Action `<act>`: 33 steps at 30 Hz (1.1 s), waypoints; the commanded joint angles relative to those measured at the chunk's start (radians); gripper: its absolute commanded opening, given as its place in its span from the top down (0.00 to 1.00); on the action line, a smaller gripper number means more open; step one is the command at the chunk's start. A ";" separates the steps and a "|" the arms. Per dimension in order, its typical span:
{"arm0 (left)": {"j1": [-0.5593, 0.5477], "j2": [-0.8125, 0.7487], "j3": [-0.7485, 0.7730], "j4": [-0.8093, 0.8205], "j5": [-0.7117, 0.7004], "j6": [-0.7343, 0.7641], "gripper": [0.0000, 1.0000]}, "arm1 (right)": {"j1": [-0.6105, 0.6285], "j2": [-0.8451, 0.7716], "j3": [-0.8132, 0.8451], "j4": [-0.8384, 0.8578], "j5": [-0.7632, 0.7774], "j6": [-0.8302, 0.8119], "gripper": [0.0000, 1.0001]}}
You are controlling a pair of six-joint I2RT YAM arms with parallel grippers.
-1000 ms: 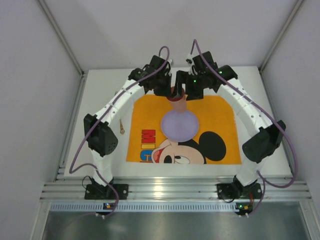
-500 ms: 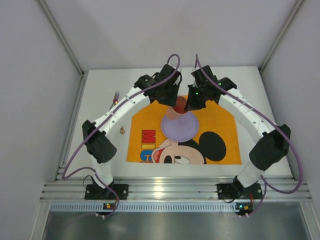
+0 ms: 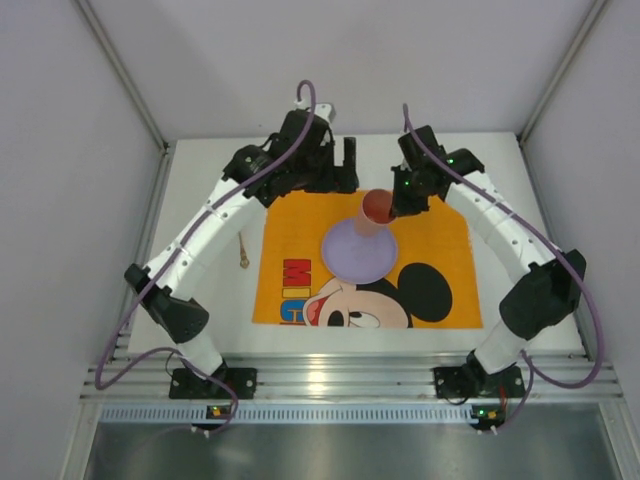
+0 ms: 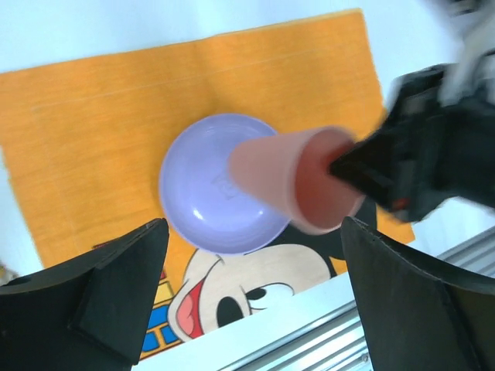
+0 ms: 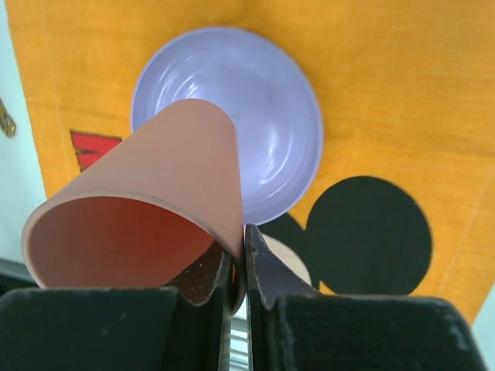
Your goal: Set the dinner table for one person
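1. Near edge: aluminium rails (image 3: 340, 380) carry both arm bases. The white desk (image 3: 232, 295) runs from them to the far wall, under everything else.
2. An orange Mickey Mouse placemat (image 3: 440, 215) lies flat on the middle of the desk, with the face print at its near edge.
3. A small brown item (image 3: 243, 258) sits on bare desk just beside the placemat's left edge. It is too small to identify.
4. A lilac plate (image 3: 355, 255) sits on the placemat just beyond the face print, right way up.
5. A pink cup (image 3: 375, 208) is tipped on its side over the plate's far rim, mouth toward the right arm and base toward the plate. Whether it touches the plate I cannot tell.
6. The right end effector (image 5: 241, 259) is pinching the cup's rim – one finger inside the mouth, one outside, pressed on the wall. It hangs above the far part of the placemat, so the desk lies below it and the mat lies between.
7. The left end effector (image 4: 255, 309) is spread wide and grips nothing. In its wrist view the cup and plate show between its fingers, apart from both.
8. From above, the left end effector sits at the placemat's far-left edge, left of the cup – desk surface directly beneath and beyond it.
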 commanded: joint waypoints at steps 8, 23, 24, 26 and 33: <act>0.454 -0.226 -0.501 0.161 0.110 0.018 0.02 | -0.326 -0.008 0.067 -0.075 0.100 -0.092 1.00; 0.626 -0.165 -0.772 0.319 0.208 0.073 0.06 | -0.430 0.273 0.150 -0.024 0.163 -0.056 1.00; 0.632 -0.161 -0.774 0.324 0.206 0.075 0.06 | -0.430 0.276 0.140 -0.015 0.162 -0.053 1.00; 0.649 -0.133 -0.774 0.335 0.206 0.081 0.06 | -0.430 0.286 0.117 0.015 0.157 -0.051 0.94; 0.731 -0.018 -0.748 0.346 0.249 0.093 0.12 | -0.429 0.277 0.119 0.037 0.126 -0.046 0.44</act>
